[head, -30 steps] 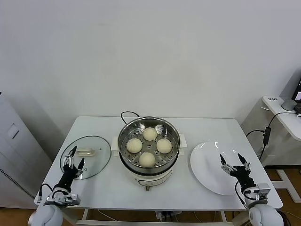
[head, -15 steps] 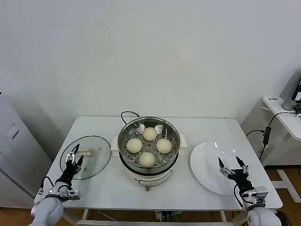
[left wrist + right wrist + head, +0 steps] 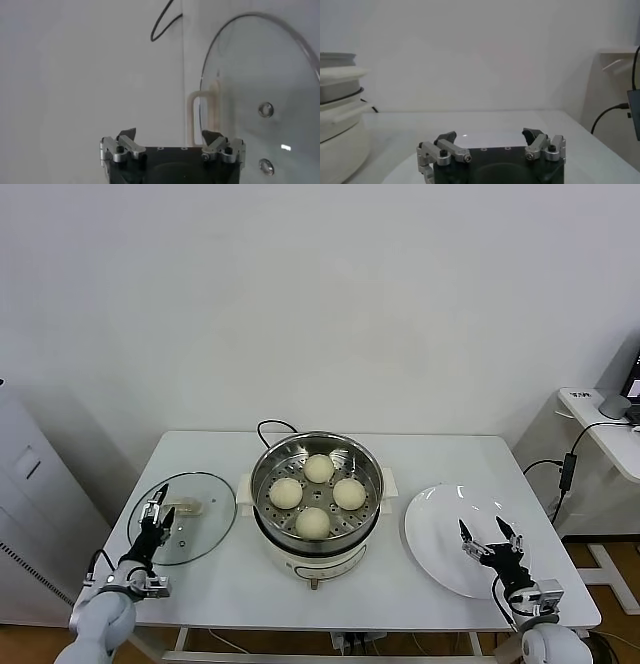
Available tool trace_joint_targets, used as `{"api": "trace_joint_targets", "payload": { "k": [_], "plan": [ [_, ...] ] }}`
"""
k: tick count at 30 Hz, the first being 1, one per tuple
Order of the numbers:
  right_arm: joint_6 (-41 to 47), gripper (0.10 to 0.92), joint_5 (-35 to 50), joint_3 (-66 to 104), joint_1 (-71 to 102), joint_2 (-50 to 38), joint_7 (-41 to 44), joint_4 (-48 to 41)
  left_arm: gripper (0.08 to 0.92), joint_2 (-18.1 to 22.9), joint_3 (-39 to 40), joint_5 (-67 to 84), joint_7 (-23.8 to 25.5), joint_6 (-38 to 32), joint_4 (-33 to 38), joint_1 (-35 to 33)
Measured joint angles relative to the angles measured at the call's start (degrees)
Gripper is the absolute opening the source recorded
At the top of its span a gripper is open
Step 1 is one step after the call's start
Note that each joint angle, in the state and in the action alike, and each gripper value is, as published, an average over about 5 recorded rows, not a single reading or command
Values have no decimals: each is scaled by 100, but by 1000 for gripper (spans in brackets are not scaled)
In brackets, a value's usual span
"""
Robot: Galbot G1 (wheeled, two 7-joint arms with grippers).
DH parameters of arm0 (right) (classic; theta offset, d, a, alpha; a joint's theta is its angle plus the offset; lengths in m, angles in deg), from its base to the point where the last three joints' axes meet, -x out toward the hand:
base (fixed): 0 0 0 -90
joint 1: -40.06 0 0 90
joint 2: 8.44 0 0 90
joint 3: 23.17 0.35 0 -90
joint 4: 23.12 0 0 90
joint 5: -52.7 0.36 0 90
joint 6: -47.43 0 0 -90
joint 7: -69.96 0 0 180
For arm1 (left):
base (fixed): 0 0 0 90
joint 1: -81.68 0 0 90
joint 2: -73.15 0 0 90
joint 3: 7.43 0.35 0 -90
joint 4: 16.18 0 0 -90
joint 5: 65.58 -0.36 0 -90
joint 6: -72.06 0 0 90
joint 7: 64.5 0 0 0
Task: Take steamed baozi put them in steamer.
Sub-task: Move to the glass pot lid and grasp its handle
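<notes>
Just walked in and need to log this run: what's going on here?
All four buns already sit in the steamer at the middle of the table. Neither arm holds anything: the left gripper is open over the glass lid, and the right gripper is open over the white plate.

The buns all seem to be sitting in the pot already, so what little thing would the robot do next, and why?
Probably reach for the glass lid with the left gripper, to cover the steamer. All four baozi already lie on the perforated tray in the steamer, and the white plate is bare. The left gripper over the glass lid and the right gripper over the plate are open and hold nothing.
</notes>
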Motion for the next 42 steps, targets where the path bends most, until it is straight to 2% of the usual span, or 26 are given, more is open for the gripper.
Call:
{"api": "trace_joint_targets", "payload": {
  "k": [12,15,28,38,42],
  "plan": [
    [-20,823,18,59,12,3,19,-7,821,134,64,-163,-20,-57,-309,348],
    [-26,823,26,77,14,5,23,-14,793,159,60,-181,-28,-78,-374,393],
    [-29,823,60,142,-2,18,27,-35,433,244,-7,-191,-131,-182,-486,430],
    [-33,823,68,176,19,16,34,-44,146,122,-62,62,-114,-124,-138,298],
    [-33,823,69,180,21,2,35,-22,107,6,-75,249,-6,-62,135,243]
  ]
}}
